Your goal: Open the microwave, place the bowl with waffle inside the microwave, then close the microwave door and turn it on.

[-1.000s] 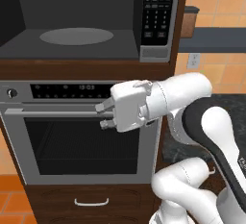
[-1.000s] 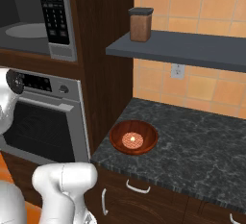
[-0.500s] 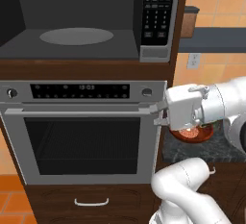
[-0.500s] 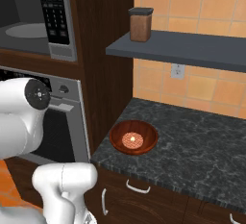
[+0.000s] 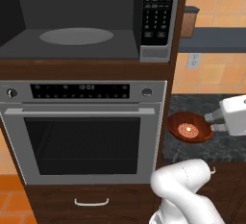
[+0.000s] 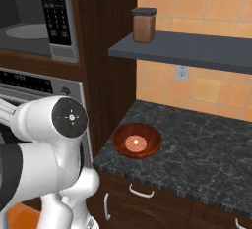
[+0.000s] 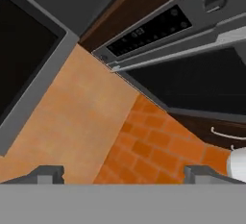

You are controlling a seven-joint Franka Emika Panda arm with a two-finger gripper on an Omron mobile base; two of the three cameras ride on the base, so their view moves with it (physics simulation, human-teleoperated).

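Left base view had the shallow glossy reddish-brown bowl with the small tan grid-patterned waffle on the dark counter, just left of my hand. Hand view showed my two-finger gripper with tips apart, holding nothing, aimed away toward the oven, so I judged I'd need to turn toward the bowl.

Orange tiled wall, dark shelf with a jar, marble counter, oven below.

White arm bent at the elbow and swung out to the right, wrist level, pincer fingers spread wide apart, holding nothing
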